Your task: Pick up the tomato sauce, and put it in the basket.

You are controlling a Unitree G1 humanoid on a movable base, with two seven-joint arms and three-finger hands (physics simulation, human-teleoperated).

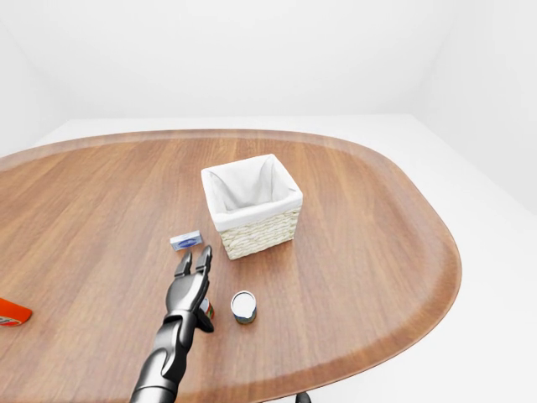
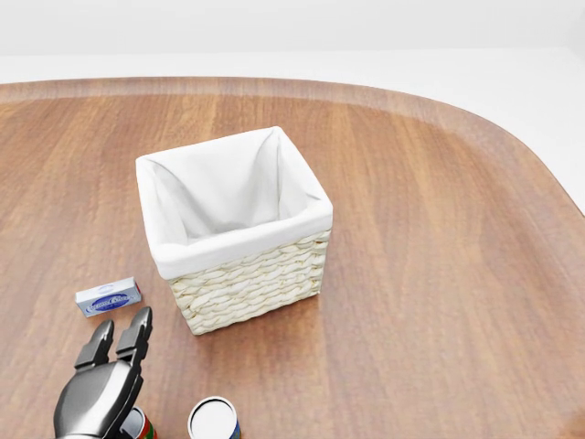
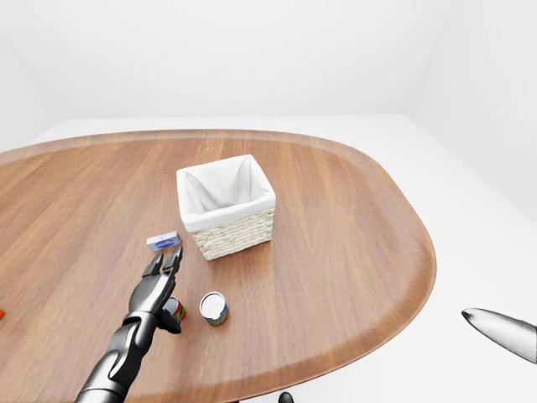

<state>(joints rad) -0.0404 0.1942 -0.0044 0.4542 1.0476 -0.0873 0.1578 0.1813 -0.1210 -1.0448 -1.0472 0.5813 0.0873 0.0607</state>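
Wicker basket (image 2: pixel 247 283), white liner, mid-table (image 1: pixel 377 252). Left hand (image 1: pixel 190 287) released, fingers spread, over red sauce can (image 3: pixel 174 309), not gripping. 2nd can (image 1: pixel 243 306) just right. Small blue box (image 1: pixel 186 241) near basket. Right hand barely visible, state unclear

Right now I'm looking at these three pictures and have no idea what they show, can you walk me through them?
These are simulator renders from three cameras on a humanoid robot's head, looking over its arms. The dark metal left hand, fingers open, hovers above a red-labelled can, probably the tomato sauce; it holds nothing. Beside it stands a white-topped can. On the oval wooden table are also a woven basket with white lining, a small blue-and-white box, and an orange object at the left-eye view's left edge.
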